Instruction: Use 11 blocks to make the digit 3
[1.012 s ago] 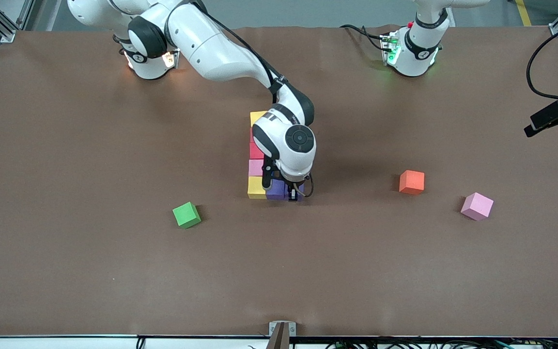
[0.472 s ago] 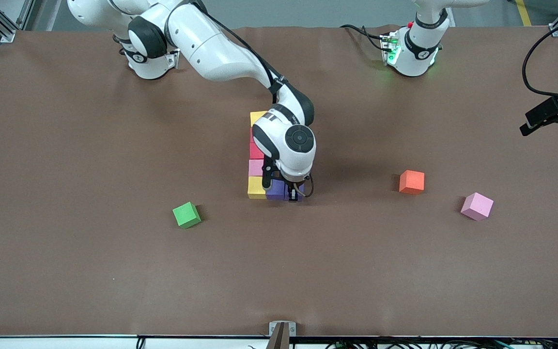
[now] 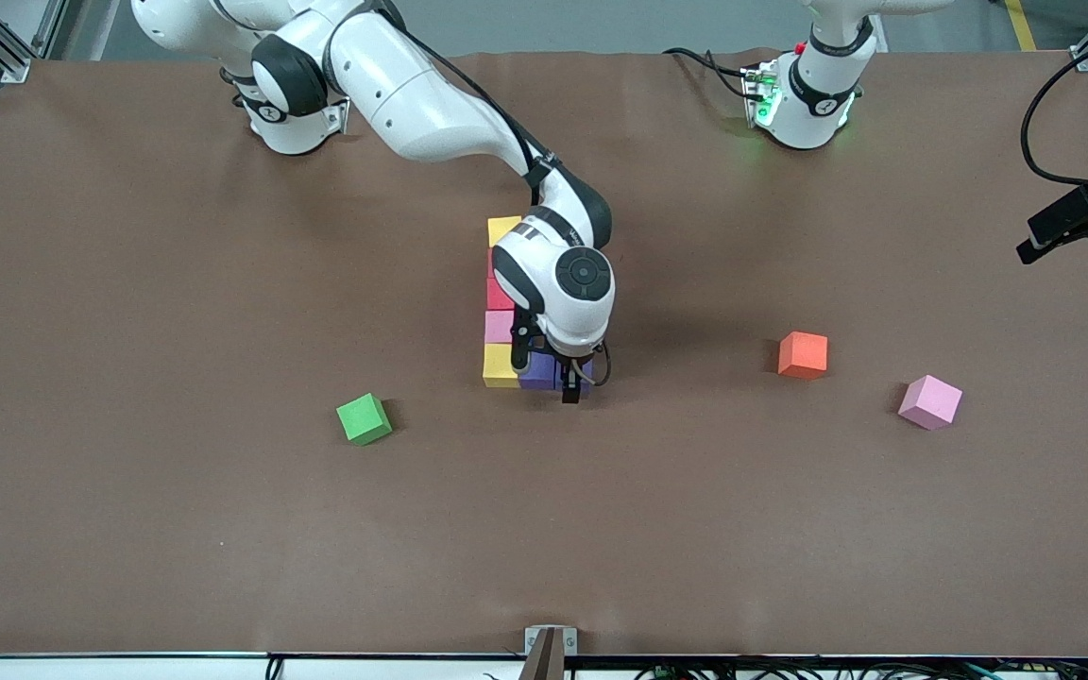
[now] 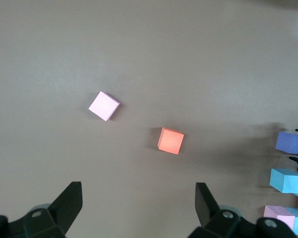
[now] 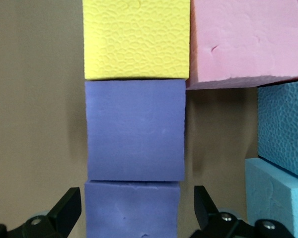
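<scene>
Purple block (image 5: 132, 211) under open right claw (image 5: 134, 213), arm bent down.

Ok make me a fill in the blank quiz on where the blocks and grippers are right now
1. The right gripper stands open over the figure's two ____ blocks.
2. In that bar, the block touching the purple pair is ____.
3. The loose pink block lies toward the left arm's end of the table, beside the ____ cube.
4. The left gripper hangs ____ above those two.

Missing words: purple; yellow; orange; open
</scene>
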Tool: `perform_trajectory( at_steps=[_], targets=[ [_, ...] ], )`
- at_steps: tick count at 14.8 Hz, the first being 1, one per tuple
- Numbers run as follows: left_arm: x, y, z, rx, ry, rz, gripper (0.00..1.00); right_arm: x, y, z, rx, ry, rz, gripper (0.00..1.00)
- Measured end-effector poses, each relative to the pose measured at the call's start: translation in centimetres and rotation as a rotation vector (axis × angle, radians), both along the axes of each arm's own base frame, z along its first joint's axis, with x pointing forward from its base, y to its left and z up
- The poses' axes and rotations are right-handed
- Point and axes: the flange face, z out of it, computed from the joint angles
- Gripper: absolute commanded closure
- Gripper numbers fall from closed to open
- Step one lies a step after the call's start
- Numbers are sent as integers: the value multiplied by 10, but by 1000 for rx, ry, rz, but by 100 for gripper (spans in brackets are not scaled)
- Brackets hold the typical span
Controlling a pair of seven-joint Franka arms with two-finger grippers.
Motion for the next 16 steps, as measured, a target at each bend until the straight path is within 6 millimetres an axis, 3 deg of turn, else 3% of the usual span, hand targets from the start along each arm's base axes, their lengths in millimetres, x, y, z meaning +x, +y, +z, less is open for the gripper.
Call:
perform_trajectory(
  at_steps=[6, 10, 13, 16],
  targets=[
    [0, -3, 3, 1, -8, -5, 0, 0, 0, 2, -3, 4, 2, 0],
    [0, -4, 3, 1, -8, -7, 0, -1, 4, 17, 2, 5, 8, 0],
    [1, -6, 3, 8, -7, -12, 0, -1, 7, 40, 18, 8, 9, 0],
    [1, -18, 3, 36, -6, -37, 0, 4, 1, 80, 45, 36, 30, 0]
  ],
)
